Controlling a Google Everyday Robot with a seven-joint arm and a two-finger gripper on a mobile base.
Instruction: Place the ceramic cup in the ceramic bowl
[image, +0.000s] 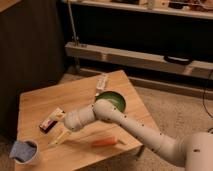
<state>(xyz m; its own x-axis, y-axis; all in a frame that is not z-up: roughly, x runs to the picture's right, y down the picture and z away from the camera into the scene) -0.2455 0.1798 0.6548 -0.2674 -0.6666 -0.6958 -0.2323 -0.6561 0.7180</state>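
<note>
The jaws stand released, with nothing between them. The gripper (58, 137) hangs over the wooden table (40, 102), in its left half and toward the near edge, and its pale fingers (54, 141) point nearly level, to the left, over the tabletop. Whether the tips touch the wood I cannot tell.

Just beyond the gripper, toward the left edge, lies a flat snack packet (51, 120) in red, white and dark. The ceramic cup (24, 152) stands upright at the near left corner, near the gripper but apart from it, with a blue-grey piece showing at its top.

An orange, carrot-like stick (105, 143) lies along the near edge in the right half of the table.

The white arm (145, 134) rises from the gripper to a bend above the middle of the table, then runs down toward the right. Its bend hides part of the ceramic bowl (115, 99), which sits near the right edge, well apart from the cup, green inside with a dark rim. A small white bottle-like thing (102, 82) lies at the far edge, near the bowl.
</note>
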